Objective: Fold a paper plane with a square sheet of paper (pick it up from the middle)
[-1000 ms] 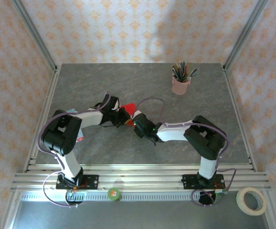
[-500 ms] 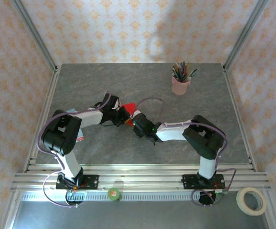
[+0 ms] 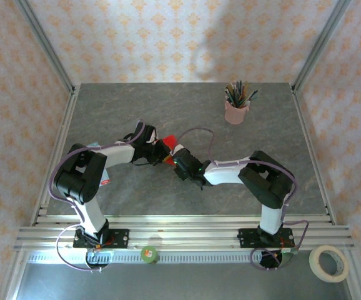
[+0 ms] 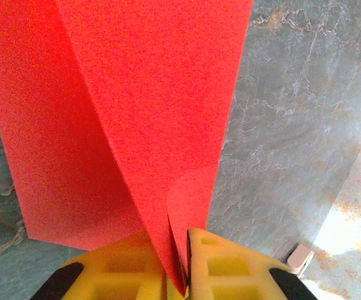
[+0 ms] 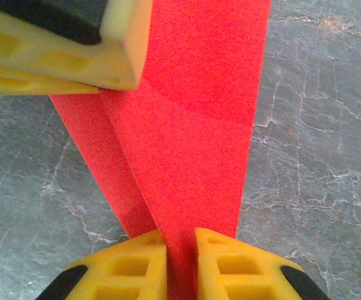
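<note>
The square sheet of paper (image 3: 167,140), bright red and bent into a fold, is held up between the two grippers just left of the table's middle. In the left wrist view the red sheet (image 4: 137,112) rises in two leaves, its lower corner pinched in my left gripper (image 4: 184,265), which is shut on it. In the right wrist view the same paper (image 5: 193,137) runs down into my right gripper (image 5: 181,262), also shut on it. The left gripper's yellow finger (image 5: 68,47) touches the paper's upper left there.
A pink pencil cup (image 3: 236,111) full of pencils stands at the back right. Grey stone-patterned table (image 3: 255,144) lies all round the paper. A tape roll (image 3: 328,262) and a green roll (image 3: 149,254) lie below the front rail.
</note>
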